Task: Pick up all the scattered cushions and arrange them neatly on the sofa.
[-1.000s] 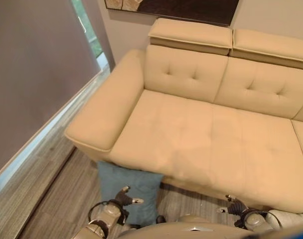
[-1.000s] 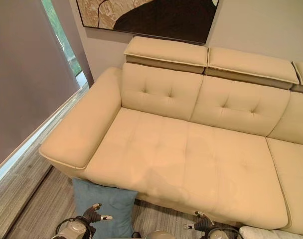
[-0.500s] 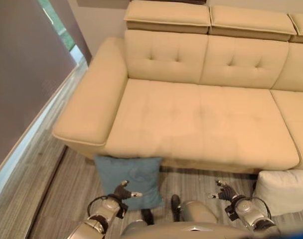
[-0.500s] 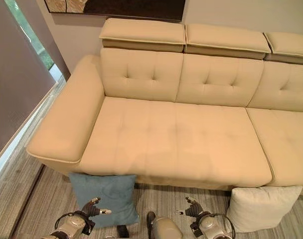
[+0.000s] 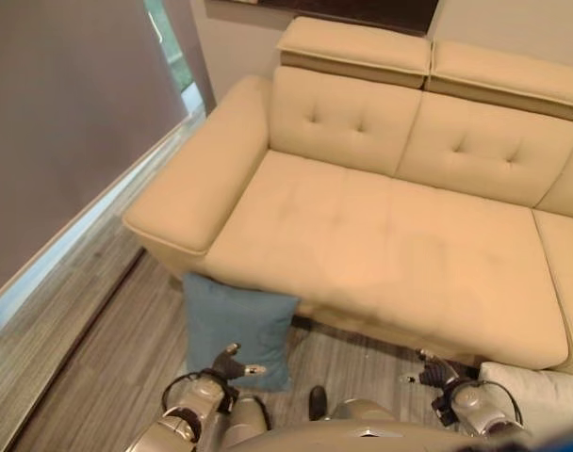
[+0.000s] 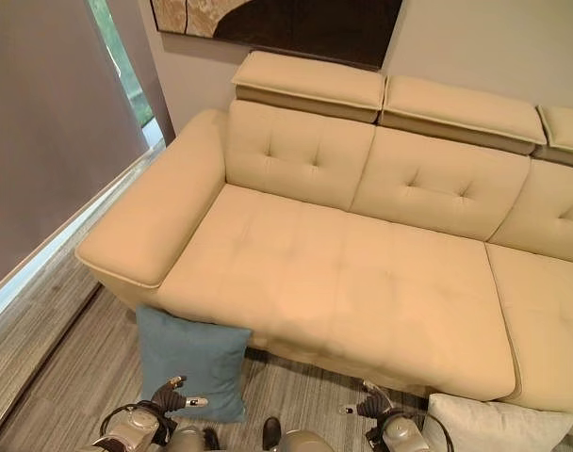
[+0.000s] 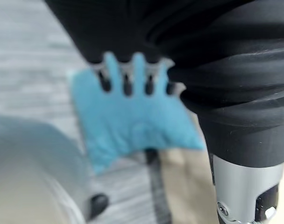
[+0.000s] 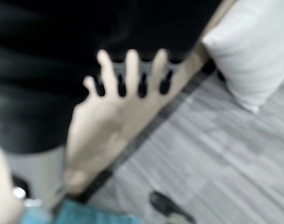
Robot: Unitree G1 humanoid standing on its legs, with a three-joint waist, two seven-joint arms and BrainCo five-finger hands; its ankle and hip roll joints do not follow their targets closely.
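Floor [image 6: 51, 377]: grey planks are seen in front of the sofa, with both cushions standing on them.
Left hand [image 5: 232, 366]: held low near the blue cushion, fingers relaxed and spread, nothing grasped (its wrist view shows straight fingers with the blue cloth beyond them).
Blue cushion [image 6: 188, 360]: propped upright on the floor, its top edge leaned against the sofa front below the armrest end.
Sofa [image 6: 362, 282]: a cream seat, left bare of cushions.
Right hand [image 6: 369, 407]: held low in front of the sofa, fingers loose, nothing held.
White cushion [image 6: 494, 431]: set on the floor by the sofa's front, just beside the right hand.
Handling: both cushions are judged light, soft and easily squashed; nothing fragile is involved, though a loose pinch could slip off the cloth.
Hold: a top corner or upper edge is best gripped, fingers behind and thumb in front (a firm bunch of fabric should serve).
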